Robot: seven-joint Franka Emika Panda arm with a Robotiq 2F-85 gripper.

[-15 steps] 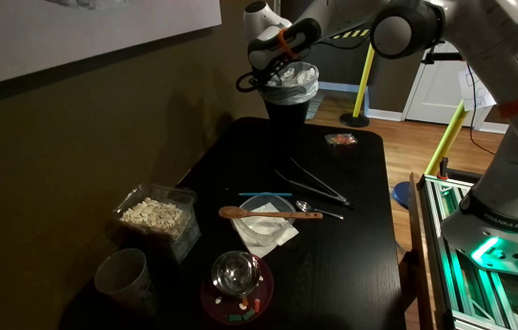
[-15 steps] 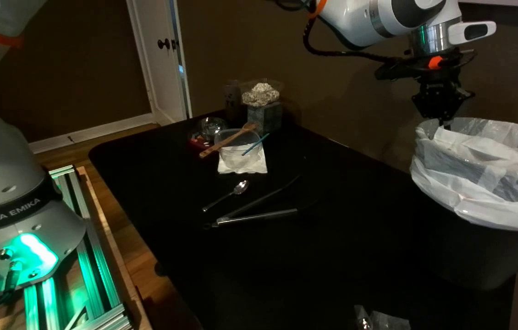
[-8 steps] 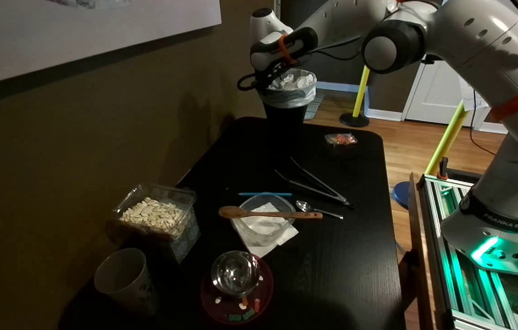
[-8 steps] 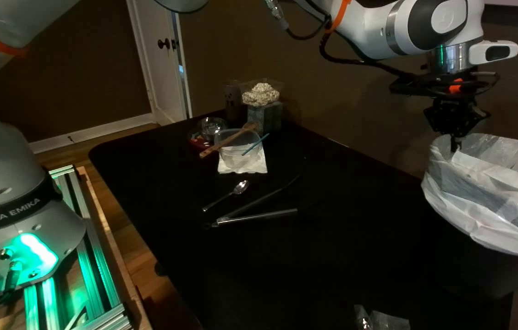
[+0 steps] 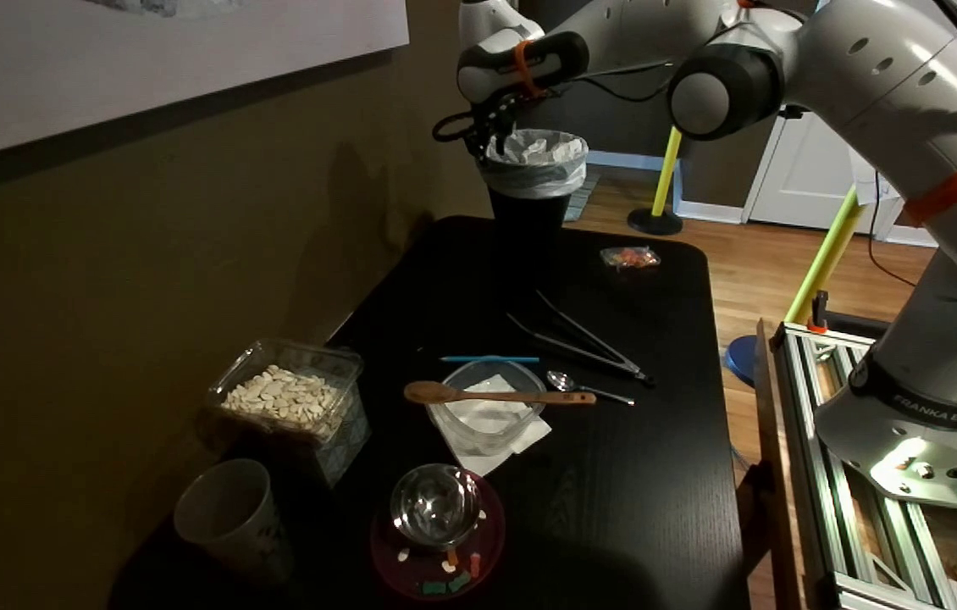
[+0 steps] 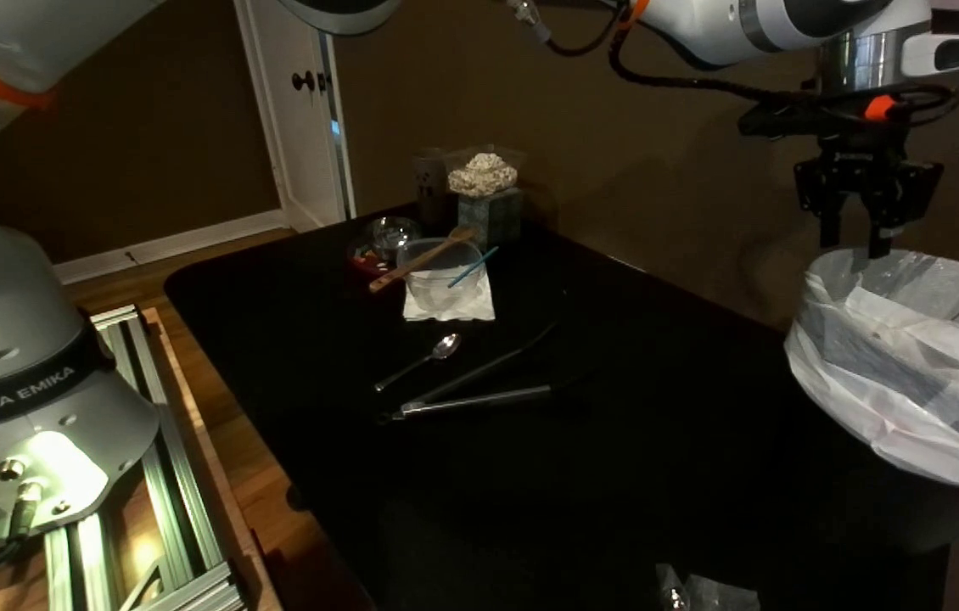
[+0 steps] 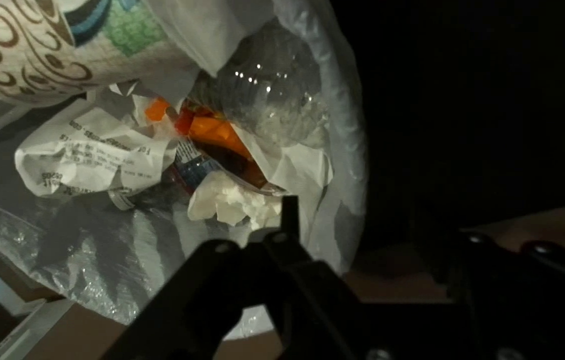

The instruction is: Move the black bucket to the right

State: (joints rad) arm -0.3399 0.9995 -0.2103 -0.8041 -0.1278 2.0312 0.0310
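Observation:
The black bucket (image 6: 895,501) stands on the dark table's far end in both exterior views, with a whitish plastic liner (image 6: 921,412) folded over its rim. Paper, a patterned cup and wrappers fill it in the wrist view. Above the near rim my gripper (image 6: 855,239) hangs open, its two fingers apart with nothing held between them. One finger (image 7: 290,215) shows over the inside of the liner in the wrist view. The opposite finger blends into the dark area outside the rim, so its tip is hard to make out.
Metal tongs (image 5: 593,343), a spoon (image 5: 563,383) and a candy bag (image 5: 631,257) lie on the table. Farther from the bucket are a plastic tub (image 5: 487,436) with a wooden spoon (image 5: 478,395), a box of pale pieces (image 5: 288,398) and a cup (image 5: 229,512). A wall (image 5: 301,254) runs alongside.
The bucket has shifted slightly right and lower in an exterior view, with the shut gripper at its rim. Since then the jaws have opened and risen off the rim. The base light turned from green to white.

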